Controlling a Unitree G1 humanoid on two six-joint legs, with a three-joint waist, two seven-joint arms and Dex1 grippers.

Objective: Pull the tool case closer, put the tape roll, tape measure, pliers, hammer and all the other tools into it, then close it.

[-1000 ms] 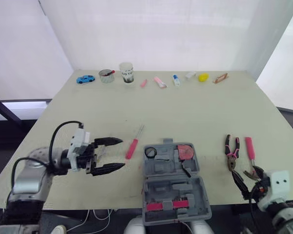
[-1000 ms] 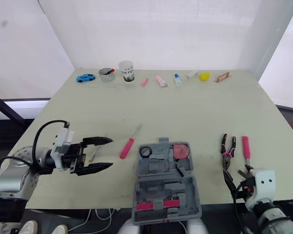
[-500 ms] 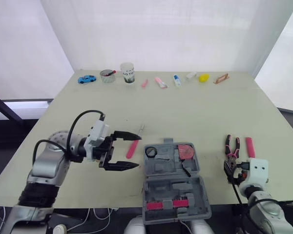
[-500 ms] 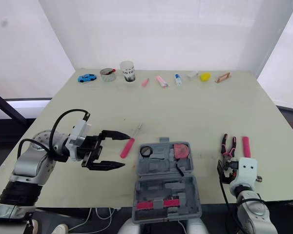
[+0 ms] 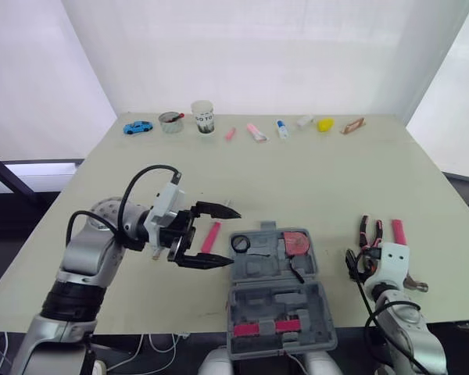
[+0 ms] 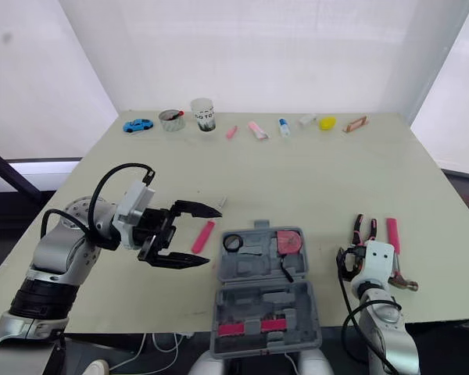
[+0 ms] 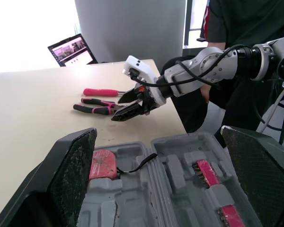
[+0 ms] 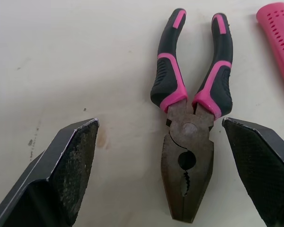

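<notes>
The grey tool case (image 5: 252, 273) lies open at the table's near edge, with a red tape measure (image 5: 297, 242) and a black tape roll (image 5: 241, 244) in its far half. A pink screwdriver (image 5: 213, 234) lies just left of it. My left gripper (image 5: 232, 237) is open, fingers spread well above the screwdriver, beside the case's left side. Pink-and-black pliers (image 8: 189, 118) and a pink-handled hammer (image 5: 398, 231) lie right of the case. My right gripper (image 8: 159, 124) hovers open over the pliers, one finger on each side.
Along the far edge stand a blue toy car (image 5: 137, 126), a tin (image 5: 170, 121), a cup (image 5: 202, 116), small pink items, a yellow object (image 5: 325, 123) and a wooden piece (image 5: 352, 125). A person (image 7: 241, 19) and a laptop (image 7: 73, 49) are beyond the table's right side.
My left gripper has moved right, from the near-left of the table to above the screwdriver beside the case. My right gripper has come forward from the table's near edge over the pliers. Both stay open.
</notes>
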